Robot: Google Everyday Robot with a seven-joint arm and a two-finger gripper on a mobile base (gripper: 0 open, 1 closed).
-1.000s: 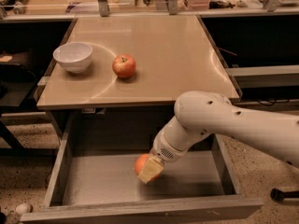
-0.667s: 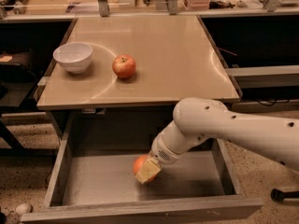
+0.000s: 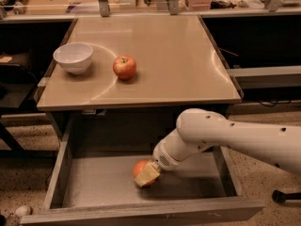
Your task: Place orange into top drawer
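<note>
The orange is low inside the open top drawer, at or just above its grey floor near the middle. My gripper reaches down into the drawer from the right on a white arm, and its pale fingers are shut on the orange, covering its right and lower side. The drawer is pulled out wide below the table, with its front panel nearest the camera.
On the tan table top stand a white bowl at the left and a red-yellow apple beside it. My white arm crosses the drawer's right wall. Dark shelving stands on both sides; a small pale object lies on the floor at lower left.
My gripper with the orange has shifted slightly left and lower in the drawer. The bowl and apple have not moved.
</note>
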